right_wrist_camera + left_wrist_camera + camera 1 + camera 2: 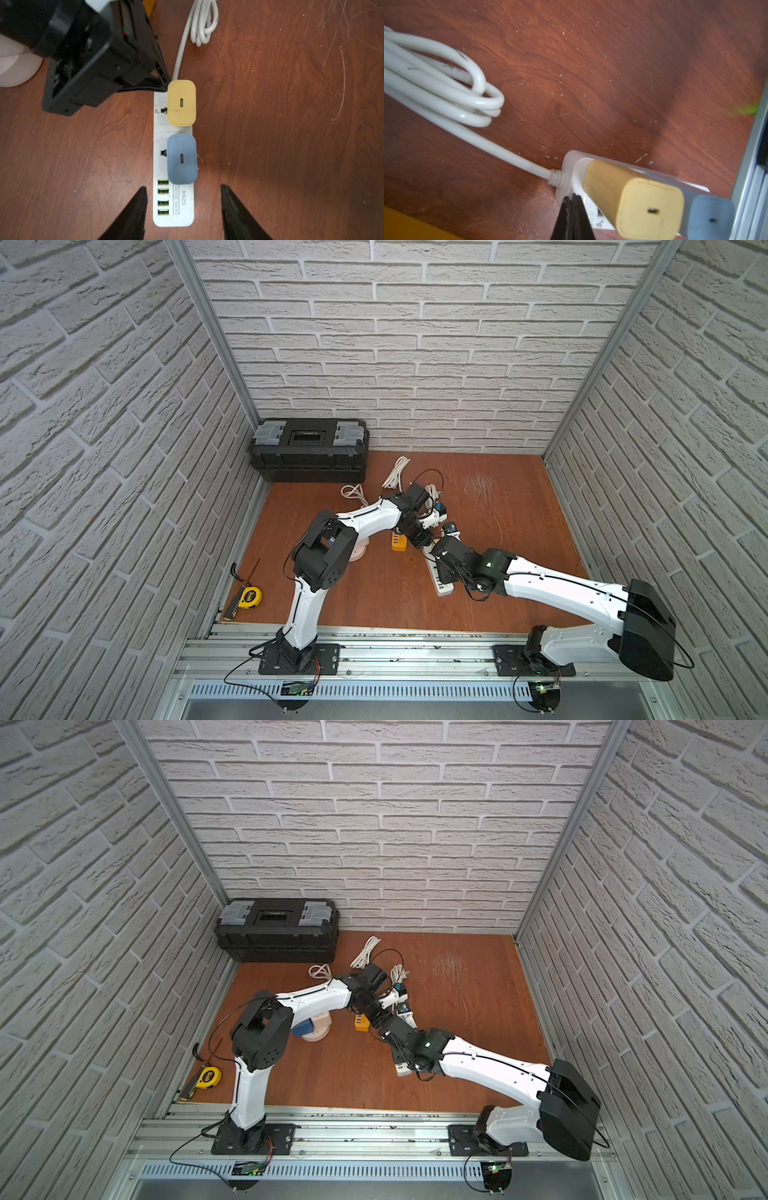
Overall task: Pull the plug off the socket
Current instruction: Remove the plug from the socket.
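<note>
A yellow plug [181,102] and a blue plug [182,159] are sitting in the power strip [184,209]. The right gripper [182,187] is gaping beside them.

A white strip [173,218] lies flat mid-table [291,124], cord [180,56] end toward the back edge. A yellow plug [181,102] stands seated nearest the cord; a blue plug [182,159] stands next, beside the USB ports [163,197].

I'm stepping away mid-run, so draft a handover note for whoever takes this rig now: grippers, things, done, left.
Left gripper: shut, empty, tips at the cable end of the white plastic power strip, beside the yellow block charger.
Right gripper: open, empty, above the strip's USB end, near the blue block charger.
Done: nothing pulled; both chargers are plugged in.
Left: grip a charger and pull it out.
</note>
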Robot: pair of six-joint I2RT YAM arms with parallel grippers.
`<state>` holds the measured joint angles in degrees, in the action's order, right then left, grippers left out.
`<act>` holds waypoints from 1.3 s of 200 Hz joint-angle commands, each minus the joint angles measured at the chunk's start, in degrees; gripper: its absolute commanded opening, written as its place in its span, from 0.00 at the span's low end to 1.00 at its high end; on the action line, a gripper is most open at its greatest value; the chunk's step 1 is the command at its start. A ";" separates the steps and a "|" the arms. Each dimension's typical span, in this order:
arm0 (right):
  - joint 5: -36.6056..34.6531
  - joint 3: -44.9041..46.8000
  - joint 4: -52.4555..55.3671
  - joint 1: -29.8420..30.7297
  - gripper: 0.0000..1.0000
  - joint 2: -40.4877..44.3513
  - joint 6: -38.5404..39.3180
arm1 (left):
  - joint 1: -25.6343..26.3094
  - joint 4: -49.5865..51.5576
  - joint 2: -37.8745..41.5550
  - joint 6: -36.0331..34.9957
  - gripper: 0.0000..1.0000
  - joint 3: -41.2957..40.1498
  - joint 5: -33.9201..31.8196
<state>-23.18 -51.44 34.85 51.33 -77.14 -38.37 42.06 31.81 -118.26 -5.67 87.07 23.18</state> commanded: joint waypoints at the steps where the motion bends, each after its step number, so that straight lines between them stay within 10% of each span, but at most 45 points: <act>1: 0.98 -1.75 -1.28 -0.77 0.56 -1.80 2.11 | 0.08 3.47 -1.10 -1.42 0.00 -0.58 -0.36; 168: 8.06 3.51 -9.83 -7.12 0.50 -5.90 4.14 | -1.10 5.21 -3.89 -1.81 0.00 1.13 1.83; 260: 3.81 1.47 -8.17 -4.70 0.17 -8.73 2.80 | -1.80 5.18 -4.37 -1.48 0.00 -0.32 0.64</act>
<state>-15.73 -47.62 25.89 45.43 -84.95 -35.14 41.06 35.29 -119.55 -7.27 88.29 27.49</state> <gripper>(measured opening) 0.298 0.064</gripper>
